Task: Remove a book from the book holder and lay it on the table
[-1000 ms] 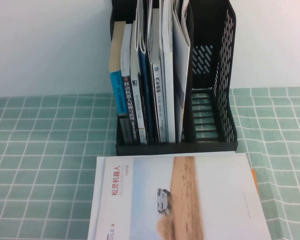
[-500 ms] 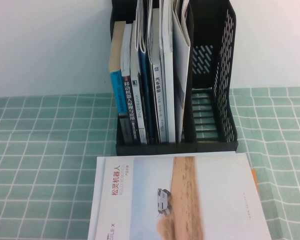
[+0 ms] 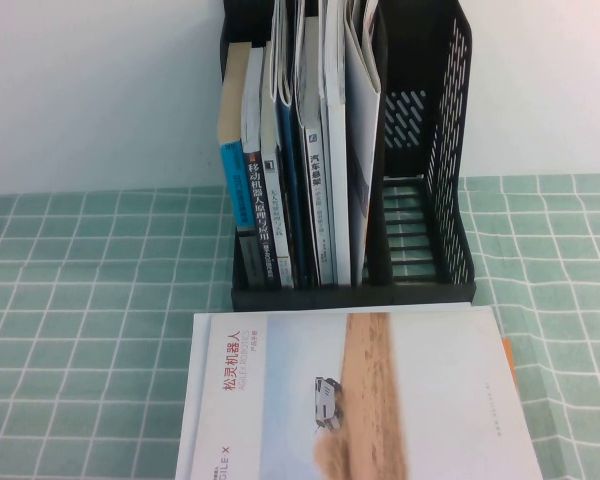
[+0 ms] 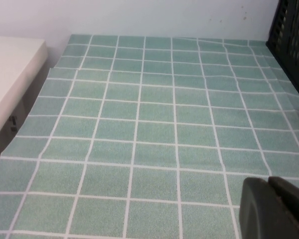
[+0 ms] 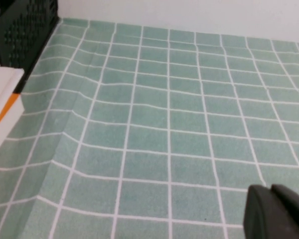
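Note:
The book (image 3: pixel 380 400), pale bluish-white with a sandy stripe, a tiny white car and a dark red title, lies flat on the table (image 3: pixel 80 300) in front of the book holder (image 3: pixel 430 200). The black holder stands upright at the back with several books in its left compartments; its right compartment is empty. Neither arm shows in the high view. My left gripper (image 4: pixel 271 186) hovers shut over bare cloth left of the holder (image 4: pixel 294 45). Over bare cloth to the right of the book's edge (image 5: pixel 2 99), my right gripper (image 5: pixel 271 191) is shut on nothing.
A white wall rises behind the table. A pale box-like edge (image 4: pixel 10 84) borders the cloth on the far left. The cloth is wrinkled (image 5: pixel 74 114) right of the book. An orange sliver (image 3: pixel 508 360) peeks from under the book's right edge.

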Motion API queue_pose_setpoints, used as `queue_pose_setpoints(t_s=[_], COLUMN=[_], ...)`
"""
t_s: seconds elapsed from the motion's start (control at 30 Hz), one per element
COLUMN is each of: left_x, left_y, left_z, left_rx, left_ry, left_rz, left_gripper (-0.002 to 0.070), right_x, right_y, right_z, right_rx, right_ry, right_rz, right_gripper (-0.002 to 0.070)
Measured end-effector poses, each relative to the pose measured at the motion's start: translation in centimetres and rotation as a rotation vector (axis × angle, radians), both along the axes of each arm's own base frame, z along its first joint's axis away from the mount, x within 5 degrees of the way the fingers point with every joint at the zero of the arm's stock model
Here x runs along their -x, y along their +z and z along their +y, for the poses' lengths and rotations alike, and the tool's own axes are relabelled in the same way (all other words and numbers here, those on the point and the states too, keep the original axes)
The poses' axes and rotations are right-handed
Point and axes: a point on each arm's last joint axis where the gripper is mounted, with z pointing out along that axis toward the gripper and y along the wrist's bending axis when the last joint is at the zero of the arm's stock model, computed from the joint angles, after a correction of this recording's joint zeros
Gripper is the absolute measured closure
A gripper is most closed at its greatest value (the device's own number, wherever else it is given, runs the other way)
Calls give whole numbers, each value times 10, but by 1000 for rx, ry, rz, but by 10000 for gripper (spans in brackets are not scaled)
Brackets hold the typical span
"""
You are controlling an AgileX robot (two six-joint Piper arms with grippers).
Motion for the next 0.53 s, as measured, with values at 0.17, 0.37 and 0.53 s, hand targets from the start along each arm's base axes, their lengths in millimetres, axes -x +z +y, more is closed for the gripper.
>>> queue_pose_setpoints(t_s=[0.17, 0.37, 0.53], left_x=[0, 0, 0], left_y=[0, 0, 0], left_z=[0, 0, 0], left_rx=[0, -2, -2], left_ry=[0, -1, -1], left_rz=[0, 0, 0], left_gripper=[678, 678, 678], right_x=[0, 0, 0], right_y=[0, 0, 0], right_z=[-2, -3, -3], right_rx=[-4, -3, -5], right_ry=[-52, -60, -60], right_rz=[0, 0, 0], right_gripper=[678, 678, 678])
